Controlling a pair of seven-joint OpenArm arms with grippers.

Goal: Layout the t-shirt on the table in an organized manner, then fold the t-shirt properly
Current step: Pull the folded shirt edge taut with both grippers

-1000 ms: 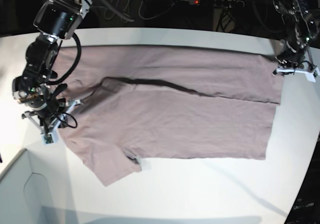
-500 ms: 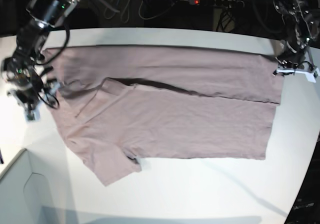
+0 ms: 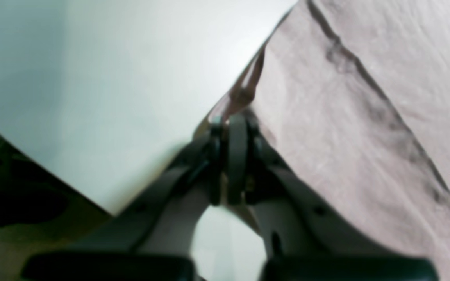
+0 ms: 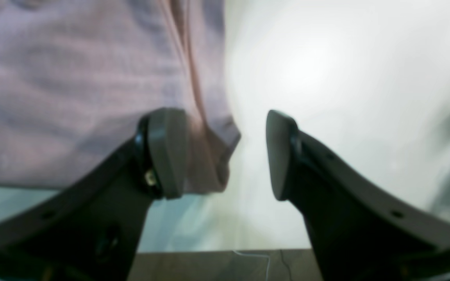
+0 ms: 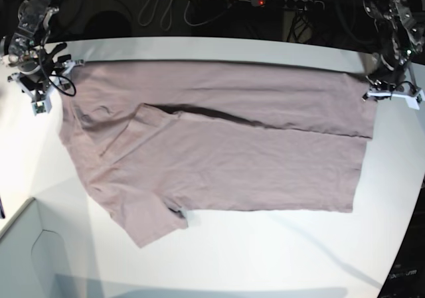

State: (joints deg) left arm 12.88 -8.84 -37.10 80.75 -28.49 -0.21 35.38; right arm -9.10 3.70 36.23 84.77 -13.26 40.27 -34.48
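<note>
Two grippers — left (image 3: 234,128) fingers clamped on t-shirt (image 5: 219,145) hem; right (image 4: 225,156) fingers apart.

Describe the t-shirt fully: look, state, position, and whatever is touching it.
The t-shirt is dusty mauve-pink, soft-looking cloth, short-sleeved and lightly wrinkled. It lies spread lengthwise on the white table, one long flap folded over along a dark crease. The left gripper is shut on a far corner of its edge. The right gripper is open at the opposite edge, holding nothing.

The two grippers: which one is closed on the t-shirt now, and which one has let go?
The left gripper is shut on the hem corner of the t-shirt. The right gripper stands open, with cloth beside one finger but not pinched.
</note>
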